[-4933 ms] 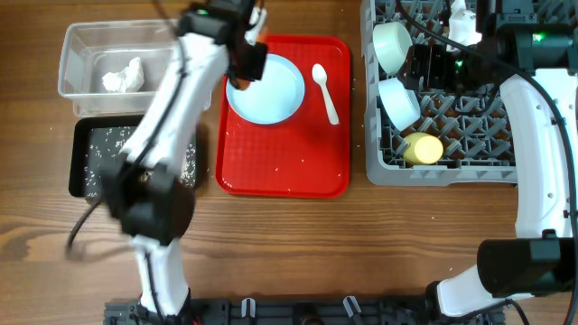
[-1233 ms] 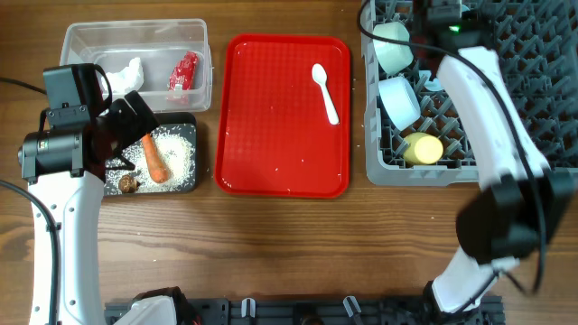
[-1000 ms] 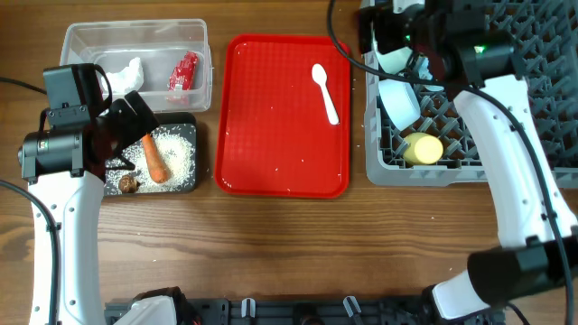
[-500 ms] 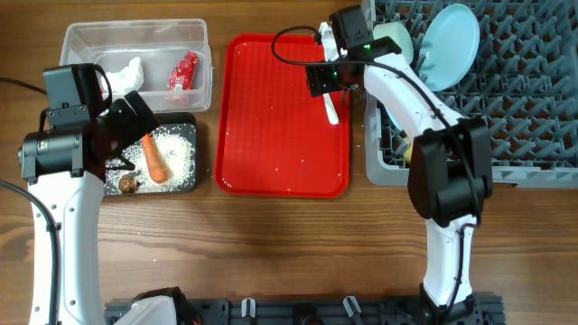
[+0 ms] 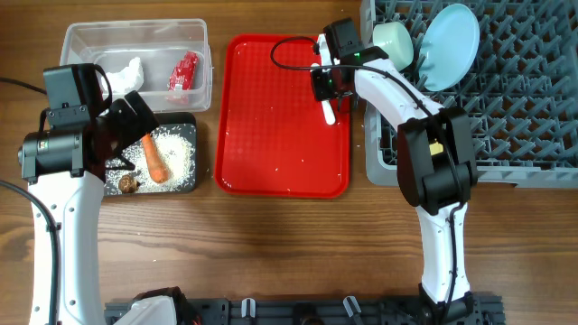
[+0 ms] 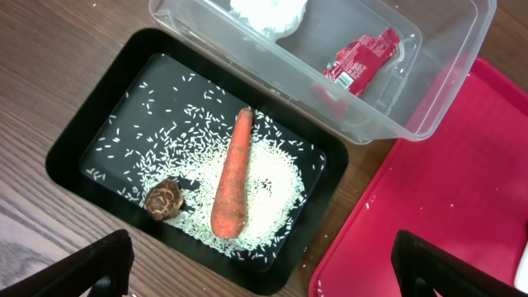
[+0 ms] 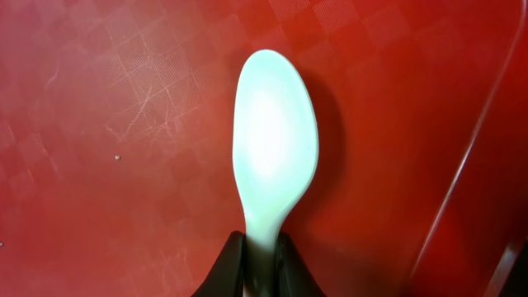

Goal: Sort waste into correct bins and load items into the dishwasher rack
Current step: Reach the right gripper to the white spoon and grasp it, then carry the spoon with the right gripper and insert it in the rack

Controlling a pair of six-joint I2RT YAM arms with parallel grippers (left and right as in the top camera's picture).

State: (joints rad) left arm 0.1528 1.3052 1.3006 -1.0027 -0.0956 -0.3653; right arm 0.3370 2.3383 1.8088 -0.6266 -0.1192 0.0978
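Note:
My right gripper [image 5: 329, 83] is low over the red tray [image 5: 280, 135], shut on the neck of the white plastic spoon [image 7: 275, 124]; the spoon's handle [image 5: 330, 114] sticks out below the fingers. My left gripper [image 6: 264, 280] hangs open above the black tray [image 6: 99, 124], holding nothing. In that tray lie the orange carrot [image 6: 233, 177], white rice [image 6: 268, 186] and a brown scrap [image 6: 163, 198]. The clear tub [image 6: 429, 99] holds the crumpled napkin [image 6: 268, 10] and the red wrapper [image 6: 360, 58]. The pale blue plate [image 5: 449, 36] and a pale bowl [image 5: 393, 41] stand in the grey rack [image 5: 524, 90].
The red tray lies between the two bins on the left and the rack on the right, its raised rim [image 7: 470, 165] close beside the spoon. A few stray rice grains dot the tray. Bare wooden table [image 5: 289, 244] runs along the front.
My right gripper has swung from the rack down to the red tray and closed on the spoon. The left arm has moved from the red tray to the black tray.

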